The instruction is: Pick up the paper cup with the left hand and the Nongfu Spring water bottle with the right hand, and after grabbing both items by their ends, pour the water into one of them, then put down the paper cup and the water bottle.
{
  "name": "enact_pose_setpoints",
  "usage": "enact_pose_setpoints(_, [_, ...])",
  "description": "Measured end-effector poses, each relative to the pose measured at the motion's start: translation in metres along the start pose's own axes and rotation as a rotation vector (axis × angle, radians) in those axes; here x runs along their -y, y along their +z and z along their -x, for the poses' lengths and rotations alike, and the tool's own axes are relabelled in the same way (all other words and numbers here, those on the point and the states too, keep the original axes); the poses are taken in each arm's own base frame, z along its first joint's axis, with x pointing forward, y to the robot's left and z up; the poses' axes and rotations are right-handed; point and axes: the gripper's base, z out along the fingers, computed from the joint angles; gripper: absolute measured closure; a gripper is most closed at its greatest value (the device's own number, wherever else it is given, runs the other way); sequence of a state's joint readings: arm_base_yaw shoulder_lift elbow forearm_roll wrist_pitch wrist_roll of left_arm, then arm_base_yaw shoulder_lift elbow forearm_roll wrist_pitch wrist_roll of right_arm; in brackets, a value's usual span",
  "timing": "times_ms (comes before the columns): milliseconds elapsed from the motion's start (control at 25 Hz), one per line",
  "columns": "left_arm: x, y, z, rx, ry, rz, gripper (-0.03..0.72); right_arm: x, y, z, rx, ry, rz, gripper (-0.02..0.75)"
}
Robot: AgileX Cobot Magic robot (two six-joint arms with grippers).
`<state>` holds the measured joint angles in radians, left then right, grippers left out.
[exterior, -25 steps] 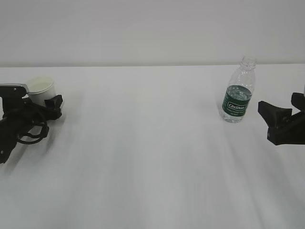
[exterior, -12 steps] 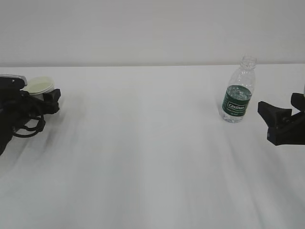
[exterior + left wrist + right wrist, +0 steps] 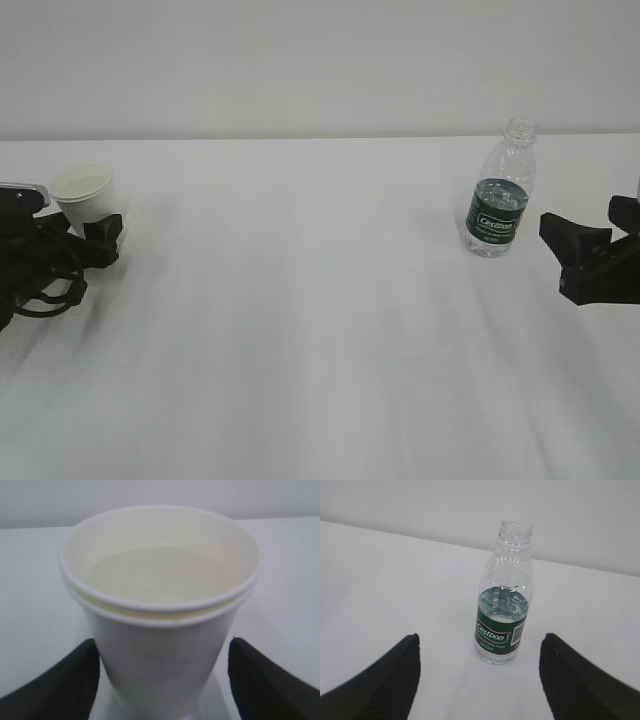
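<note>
I am straddling the small white tapered paper cup (image 3: 161, 605) with my left gripper (image 3: 160, 680) wide open, gripping nothing, needing a gentle, centred squeeze low on its wall.

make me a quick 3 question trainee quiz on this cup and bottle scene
1. True or false: the water bottle has a cap on.
2. Which gripper has the paper cup between its open fingers? A) left gripper B) right gripper
3. Fill in: the bottle's label is dark ____.

Key:
1. False, the neck is open.
2. A; the fingers stand either side of the cup, contact unclear.
3. Green.
</note>
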<state>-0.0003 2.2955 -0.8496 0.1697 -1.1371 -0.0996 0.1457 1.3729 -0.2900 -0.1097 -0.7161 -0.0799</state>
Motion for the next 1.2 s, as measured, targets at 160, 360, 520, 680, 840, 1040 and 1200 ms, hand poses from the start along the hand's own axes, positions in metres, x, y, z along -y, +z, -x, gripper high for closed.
enact_pose_setpoints(160, [0.001,-0.007,0.009,0.012,0.002,0.0,0.113,-0.001,0.0,0.0,-0.002,0.002,0.007,0.182])
enact_pose_setpoints(360, [0.003,-0.015,0.018,0.022,0.003,-0.001,0.112,-0.001,0.0,0.0,-0.002,0.004,0.01,0.182])
enact_pose_setpoints(520, [0.005,-0.026,0.02,0.012,0.001,-0.001,0.112,-0.001,0.0,0.0,-0.002,0.008,0.01,0.183])
enact_pose_setpoints(680, [0.007,-0.04,0.023,-0.002,-0.001,0.0,0.112,-0.001,0.0,0.0,-0.002,0.012,0.01,0.183])
enact_pose_setpoints(840, [0.008,-0.053,0.026,-0.011,-0.006,0.008,0.112,-0.001,0.0,0.0,-0.002,0.014,0.01,0.183])
enact_pose_setpoints(1040, [0.01,-0.065,0.037,0.008,-0.006,0.013,0.112,0.0,-0.008,0.01,0.037,0.011,0.002,0.183])
enact_pose_setpoints(1200, [0.011,-0.071,0.049,0.04,-0.001,0.012,0.112,0.002,-0.016,0.016,0.031,0.013,-0.009,0.183])
